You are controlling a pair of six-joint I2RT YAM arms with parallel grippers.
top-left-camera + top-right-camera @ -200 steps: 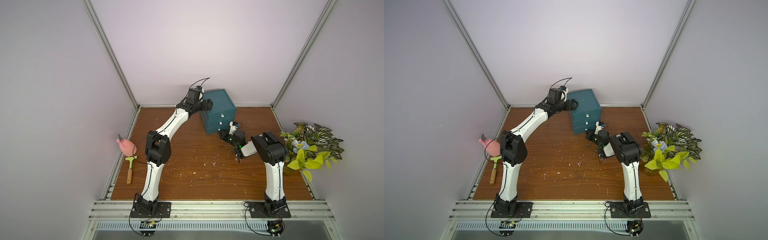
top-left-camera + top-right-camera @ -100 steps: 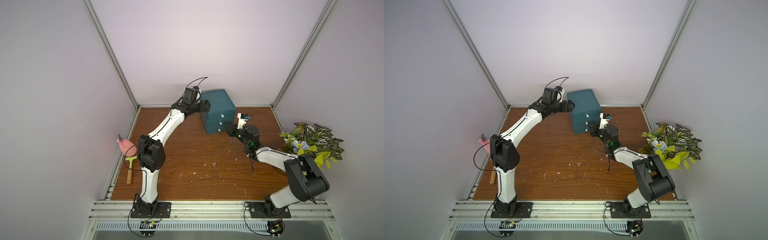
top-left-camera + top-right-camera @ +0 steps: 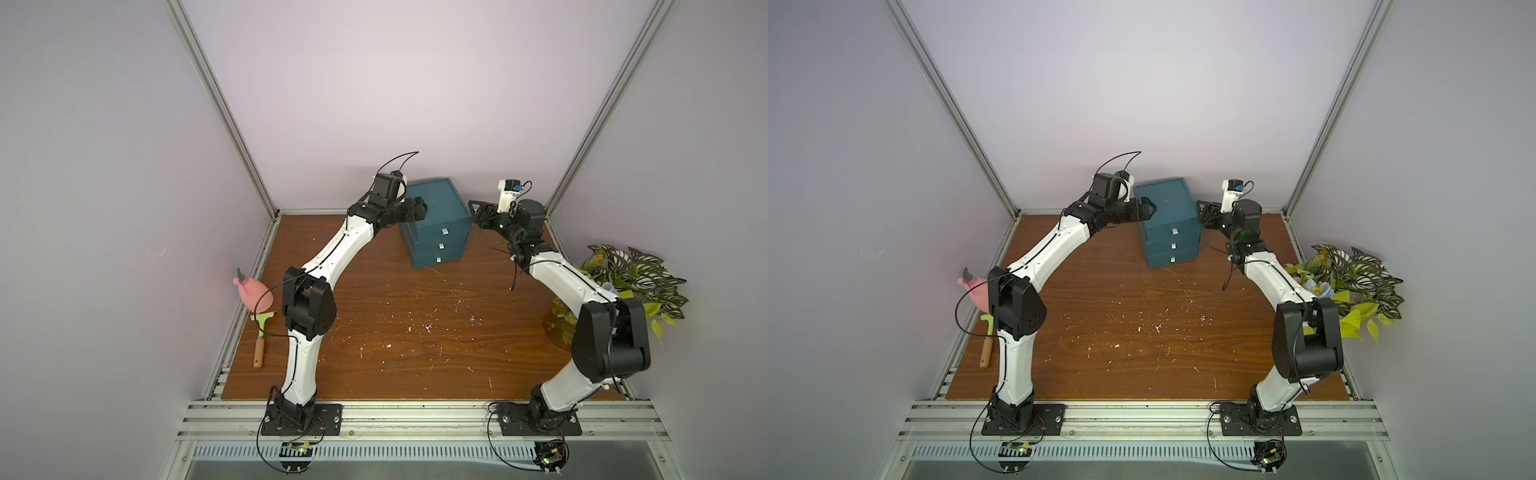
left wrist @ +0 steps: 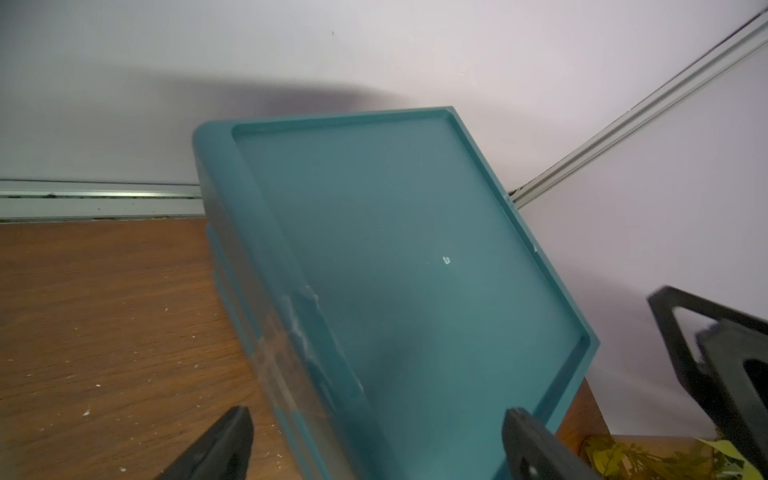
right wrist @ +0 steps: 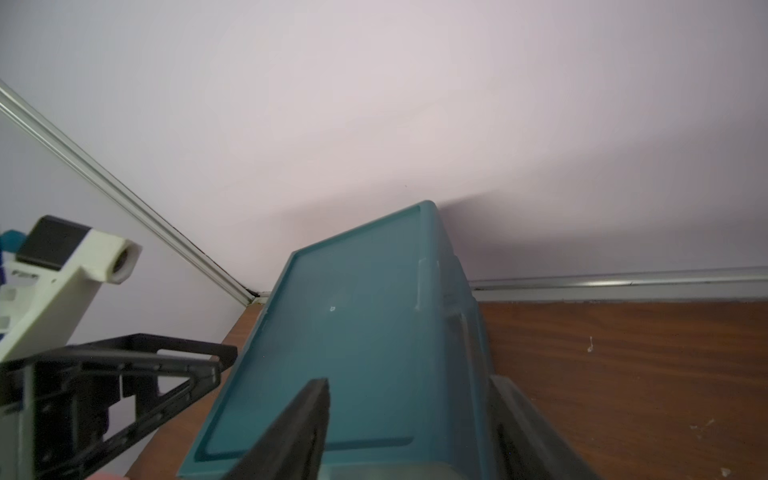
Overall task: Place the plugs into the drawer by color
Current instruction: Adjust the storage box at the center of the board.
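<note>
The drawer [image 3: 440, 208] [image 3: 1169, 210], a dark teal chest, stands at the back of the wooden table with all three fronts pushed in and their white tabs showing. No plugs are in view. My left gripper [image 3: 417, 208] [image 3: 1148, 207] is open at the chest's upper left edge. In the left wrist view its fingers [image 4: 232, 436] straddle that edge of the chest top [image 4: 395, 270]. My right gripper [image 3: 477, 212] [image 3: 1202, 211] is open at the upper right edge. In the right wrist view it [image 5: 409, 399] has one finger over the top [image 5: 353, 353] and one down the right side.
A pink toy [image 3: 253, 293] and a wooden-handled scraper [image 3: 261, 340] lie by the left rail. A leafy plant [image 3: 623, 282] stands at the right edge. White crumbs dot the table [image 3: 415, 332]. The back wall is close behind the chest.
My right arm has swung from low at the drawer fronts up to the chest's upper right edge, and its jaws have opened. My left arm has shifted only slightly.
</note>
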